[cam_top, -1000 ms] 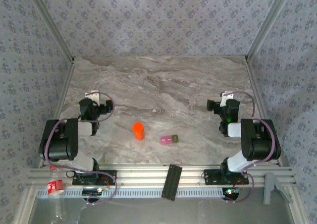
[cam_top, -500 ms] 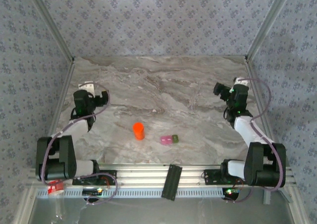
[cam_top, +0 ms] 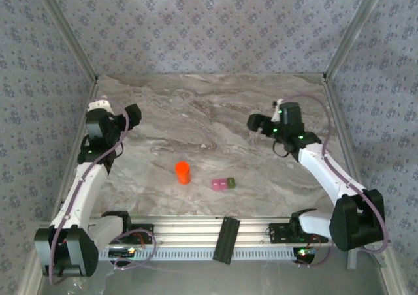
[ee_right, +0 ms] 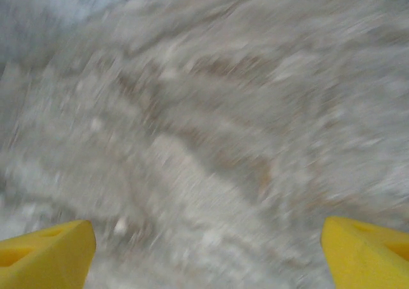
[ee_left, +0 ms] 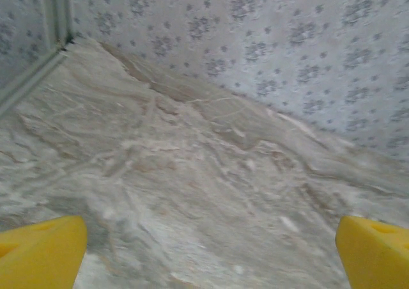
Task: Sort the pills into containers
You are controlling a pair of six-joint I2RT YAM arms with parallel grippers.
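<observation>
The containers (cam_top: 223,185), a small joined pink and olive-green pair, lie on the marble table near its front middle. An orange bottle (cam_top: 183,172) stands just left of them. No pills can be made out; they are hidden or too small to see. My left gripper (cam_top: 132,115) hangs over the table's far left, well away from both, and its yellow fingertips (ee_left: 39,250) stand wide apart over bare marble, open. My right gripper (cam_top: 255,122) is over the right middle, behind the containers, and its yellow fingertips (ee_right: 367,250) are also spread with nothing between them.
Patterned walls and metal corner posts (cam_top: 72,44) close in the table on three sides. A black block (cam_top: 226,239) leans on the aluminium rail at the front edge. The marble surface (ee_left: 211,148) spreads under the left gripper toward the back wall.
Both arms have unfolded from their tucked poses and stretched out. The left gripper rose toward the far left. The right gripper swung left toward the table's middle, and its view is motion-blurred.
</observation>
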